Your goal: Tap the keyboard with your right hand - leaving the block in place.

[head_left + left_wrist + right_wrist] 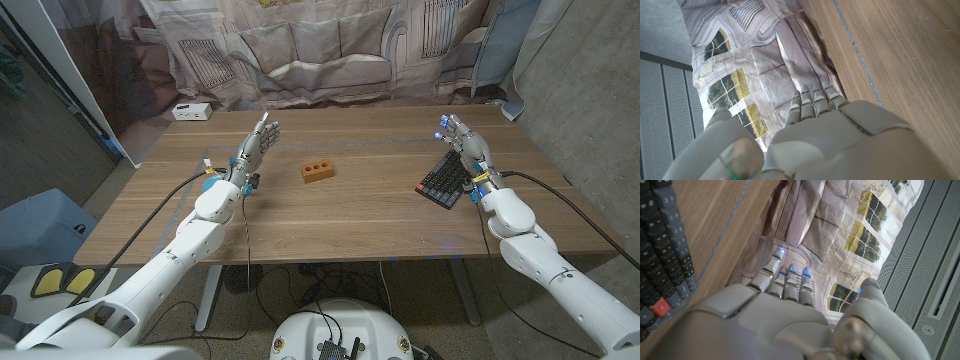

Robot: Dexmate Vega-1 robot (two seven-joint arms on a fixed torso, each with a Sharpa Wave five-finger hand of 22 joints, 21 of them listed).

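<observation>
The right hand (462,143) is raised just beside the keyboard (444,181), with nothing between them. The block (317,172) stands well apart at mid-table, bare wood all round it. The left hand (253,150) is raised further left, out of the way

wooden table (350,215), orange block (317,172), black keyboard (444,183), white box (191,111)

On the table (340,215), the keyboard (442,183) lies just beside the right hand (462,143), toward the table's middle. The block (317,172) sits between both hands, nearer the left hand (252,150). A small box (192,111) rests beyond the left hand, at the far edge.
</observation>
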